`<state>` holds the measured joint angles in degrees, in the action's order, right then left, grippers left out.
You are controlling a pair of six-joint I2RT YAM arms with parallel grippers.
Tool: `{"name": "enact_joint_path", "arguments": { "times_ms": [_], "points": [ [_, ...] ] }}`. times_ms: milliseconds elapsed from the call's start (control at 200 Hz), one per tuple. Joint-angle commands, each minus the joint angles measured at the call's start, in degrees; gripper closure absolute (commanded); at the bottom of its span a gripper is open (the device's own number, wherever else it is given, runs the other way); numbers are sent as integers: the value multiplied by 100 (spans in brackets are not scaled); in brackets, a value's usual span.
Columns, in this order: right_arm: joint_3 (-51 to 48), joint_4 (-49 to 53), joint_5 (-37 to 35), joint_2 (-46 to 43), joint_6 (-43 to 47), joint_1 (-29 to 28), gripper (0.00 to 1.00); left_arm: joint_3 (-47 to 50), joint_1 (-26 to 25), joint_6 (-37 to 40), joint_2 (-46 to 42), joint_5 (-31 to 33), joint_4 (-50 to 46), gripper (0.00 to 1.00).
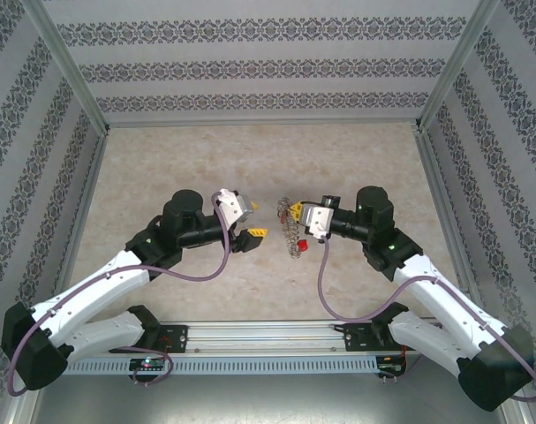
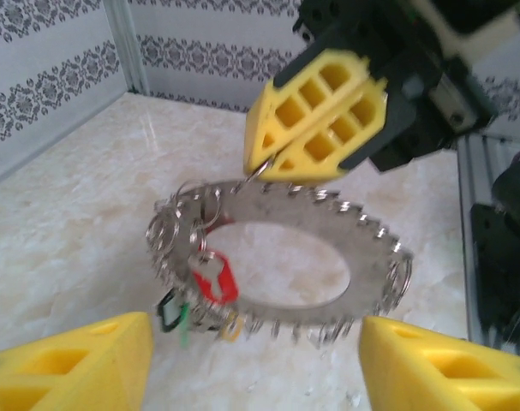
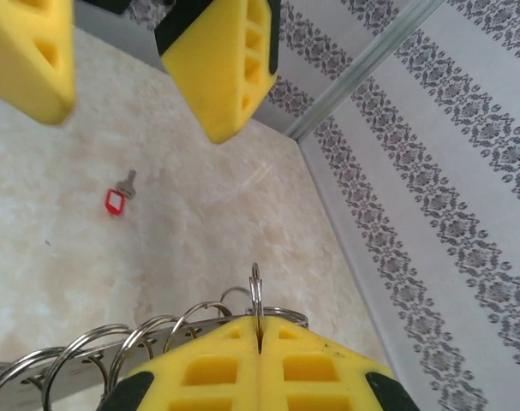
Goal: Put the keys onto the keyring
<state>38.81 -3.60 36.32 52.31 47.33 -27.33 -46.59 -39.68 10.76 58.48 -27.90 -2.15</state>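
The keyring (image 2: 277,218), a flat grey ring edged with many small wire loops, hangs tilted above the table. My right gripper (image 3: 258,330) is shut on one of its small loops at the upper edge, and its yellow fingers (image 2: 315,128) show in the left wrist view. Keys dangle from the ring's left side: a red-tagged one (image 2: 215,278), a dark and green one (image 2: 170,312) and a yellow one (image 2: 230,325). My left gripper (image 2: 255,338) stands open just short of the ring's lower edge, holding nothing. Another red-tagged key (image 3: 116,199) lies loose on the table.
The marble-patterned table (image 1: 162,168) is enclosed by patterned walls with metal corner posts (image 1: 69,62). The arms meet near the table's middle, left gripper (image 1: 252,237) facing right gripper (image 1: 291,209) with the keyring (image 1: 292,234) between them. A rail (image 1: 268,336) runs along the near edge.
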Motion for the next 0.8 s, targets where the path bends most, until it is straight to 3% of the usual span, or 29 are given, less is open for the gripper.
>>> {"name": "enact_joint_path", "arguments": {
  "times_ms": [0, 90, 215, 575, 794],
  "points": [
    [156, -169, 1014, -94, -425, 79, 100, -228, 39, 842, 129, -295, -311, 43],
    [193, -186, 1263, -65, -584, 88, 100, -1, 32, 977, 177, -584, 414, 46],
    [188, -237, 1496, -64, -792, 83, 100, 256, 31, 620, 211, -317, 1465, 46],
    [103, -428, 1748, -106, -1292, 71, 100, -32, -74, 882, 530, -1218, 1545, 61],
    [118, -495, 1851, -84, -1440, 49, 100, -116, -169, 963, 678, -1261, 1549, 67]
  ]
}}
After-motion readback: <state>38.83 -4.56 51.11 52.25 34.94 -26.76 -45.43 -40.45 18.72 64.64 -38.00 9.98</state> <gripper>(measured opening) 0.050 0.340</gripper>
